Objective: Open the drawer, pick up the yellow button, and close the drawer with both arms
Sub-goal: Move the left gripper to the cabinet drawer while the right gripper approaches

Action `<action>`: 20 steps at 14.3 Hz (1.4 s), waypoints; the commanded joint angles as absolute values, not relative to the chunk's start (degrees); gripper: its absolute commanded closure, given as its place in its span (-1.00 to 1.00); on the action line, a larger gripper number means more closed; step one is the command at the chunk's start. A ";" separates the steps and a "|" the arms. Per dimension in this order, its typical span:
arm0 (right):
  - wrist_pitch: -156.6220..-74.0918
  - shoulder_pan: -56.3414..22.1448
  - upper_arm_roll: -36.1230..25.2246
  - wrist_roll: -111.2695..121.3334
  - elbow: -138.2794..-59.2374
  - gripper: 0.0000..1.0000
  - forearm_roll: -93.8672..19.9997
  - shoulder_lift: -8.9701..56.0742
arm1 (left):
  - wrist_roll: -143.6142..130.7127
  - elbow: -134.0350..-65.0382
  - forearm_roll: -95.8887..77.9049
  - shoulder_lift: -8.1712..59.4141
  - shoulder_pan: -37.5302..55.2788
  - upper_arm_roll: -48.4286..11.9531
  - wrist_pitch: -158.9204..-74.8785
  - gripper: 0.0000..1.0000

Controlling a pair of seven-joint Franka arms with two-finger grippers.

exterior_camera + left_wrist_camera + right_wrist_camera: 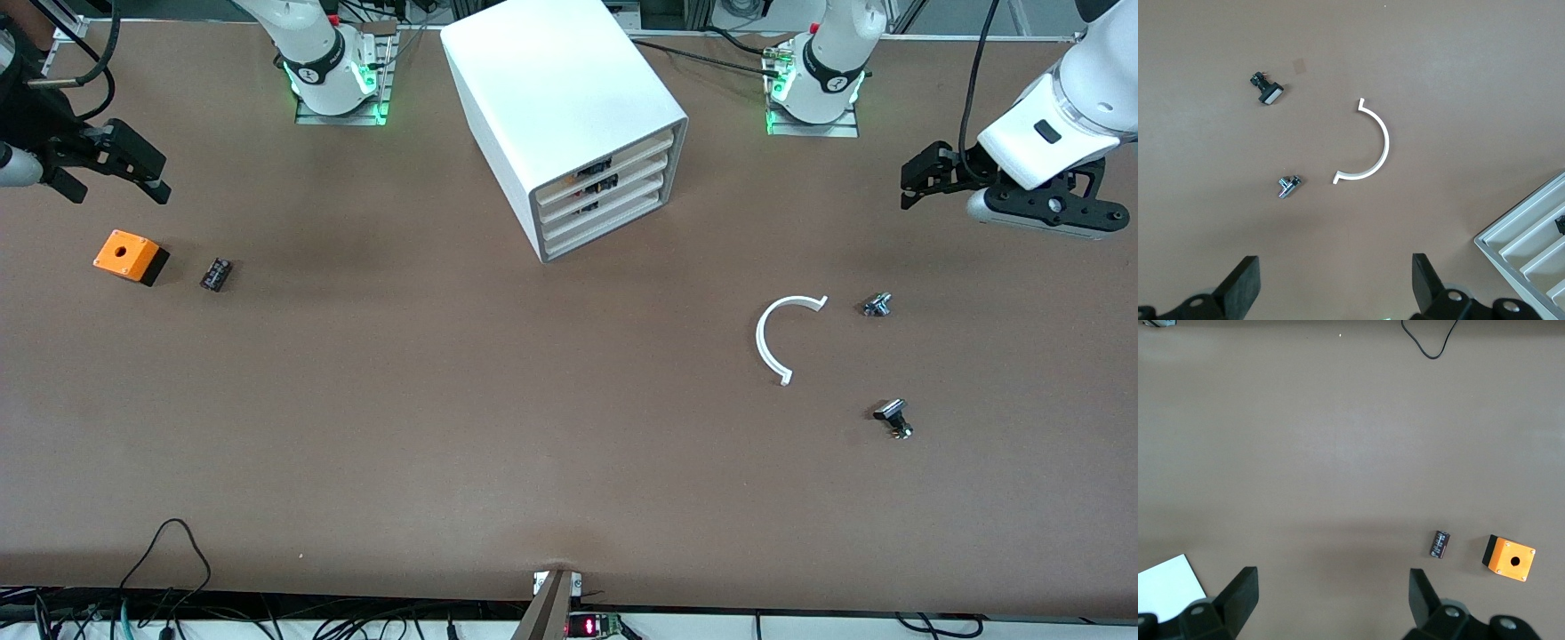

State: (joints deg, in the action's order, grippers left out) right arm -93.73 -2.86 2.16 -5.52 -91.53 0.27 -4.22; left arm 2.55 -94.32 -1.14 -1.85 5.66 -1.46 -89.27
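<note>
The left gripper (916, 178) hangs wide open and empty over the table's left-arm end. Near it on the table lie a white arc (776, 333), a small metal part (877, 305) and a black-capped part (893, 416). The right gripper (133, 173) is also spread wide, holding nothing, over the right-arm end, near an orange box (129, 256) and a black component (216, 274). The cabinet (556, 107) stands between the bases, its top drawer (605, 153) shut (all four are). No button is visible.
</note>
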 commanded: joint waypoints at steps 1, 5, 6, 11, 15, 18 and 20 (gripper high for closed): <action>-92.11 -2.64 2.46 -6.31 -90.52 -1.00 -0.35 -3.69 | 2.72 -93.87 0.09 -2.37 5.71 -1.41 -88.33 -0.99; -92.11 -2.46 2.37 -6.85 -89.56 -1.00 0.09 -3.25 | 2.55 -93.96 0.09 -2.46 5.80 -1.58 -88.33 -0.99; -92.02 -2.46 2.37 -6.68 -89.65 -1.00 0.17 -3.25 | 2.64 -93.96 0.09 -2.46 5.71 -1.58 -88.33 -0.99; -87.89 -2.46 2.46 -5.81 -90.44 -1.00 -0.53 -2.47 | 2.64 -93.96 0.09 -2.46 5.71 -1.49 -88.33 -0.99; -88.68 -2.38 2.46 -5.27 -90.26 -1.00 -0.61 1.13 | 2.72 -93.87 0.09 -2.46 5.63 -1.49 -88.33 -0.99; -89.55 -2.37 2.29 -1.42 -90.26 -1.00 -0.62 4.73 | 2.73 -93.87 0.00 -2.46 5.63 -1.41 -87.11 -0.99; -89.74 -2.37 2.29 -1.49 -90.26 -1.00 -0.62 7.19 | 2.81 -93.78 -0.70 -2.46 5.63 -1.41 -85.26 -0.99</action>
State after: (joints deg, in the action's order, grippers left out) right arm -89.83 -2.86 2.17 -3.17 -91.50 0.23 4.61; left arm 2.55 -94.29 -1.14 -1.85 5.63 -1.43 -87.37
